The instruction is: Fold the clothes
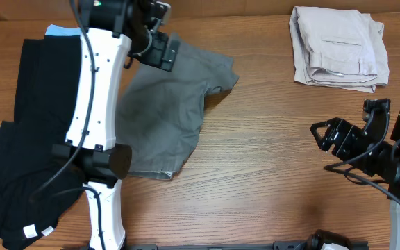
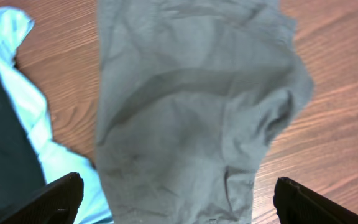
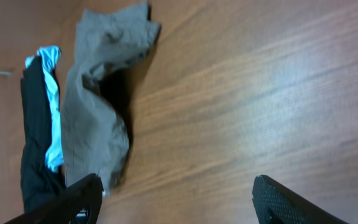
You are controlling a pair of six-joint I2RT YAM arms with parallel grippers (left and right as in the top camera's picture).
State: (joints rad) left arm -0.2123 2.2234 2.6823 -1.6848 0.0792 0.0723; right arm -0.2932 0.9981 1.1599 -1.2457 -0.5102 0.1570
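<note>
A: Nearest us, the right tool (image 1: 317,137) hangs over bare counter (image 1: 269,194), jaws apart, holding nothing. Where are the shorts?

B: The grey shorts (image 1: 165,118) lie crumpled left of centre, just beside the black garment (image 1: 26,139). Over their far end the left tool (image 1: 164,50) is spread wide and empty.

A: Risk?

B: I'd say a pinch there may catch one layer only, or snag the pale blue cloth (image 1: 61,30) nearby, dragging the fold askew.
</note>
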